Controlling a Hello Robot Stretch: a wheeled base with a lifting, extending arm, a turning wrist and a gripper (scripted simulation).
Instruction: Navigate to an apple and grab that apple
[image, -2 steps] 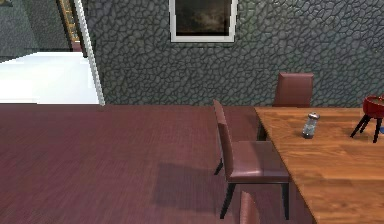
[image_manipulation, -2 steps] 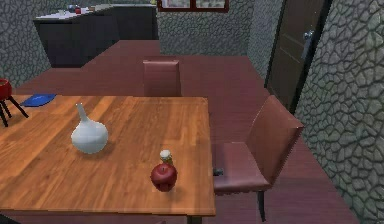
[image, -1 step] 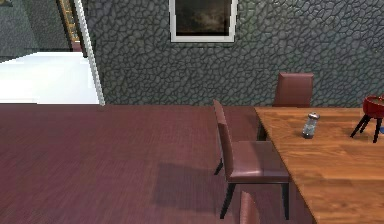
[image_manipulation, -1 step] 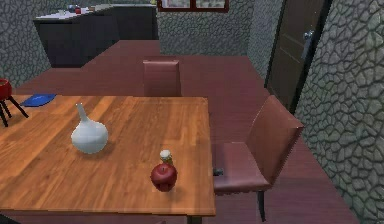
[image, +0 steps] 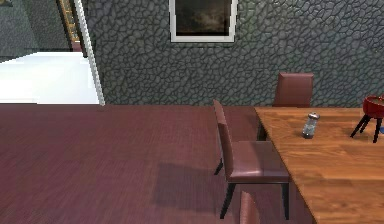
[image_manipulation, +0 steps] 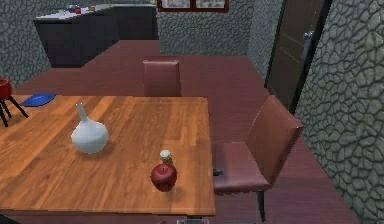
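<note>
Maroon floor (image: 100, 160) was left open on the forward view's left, bounded by a grey stone wall (image: 140, 50). The orange-brown wooden desk (image_manipulation: 120, 130) was hemmed by one maroon padded chair (image_manipulation: 250, 150) on the arm side view's right and a second maroon chair (image_manipulation: 162, 78) at its far edge. A dark red round apple (image_manipulation: 164, 177) was seen on the desk by its near right corner, close to the edge, well apart from a white round-bellied vase (image_manipulation: 88, 135). A small pale-topped shaker was just behind it; no long axis of the apple could be made out. The end effector's state could not be told.
</note>
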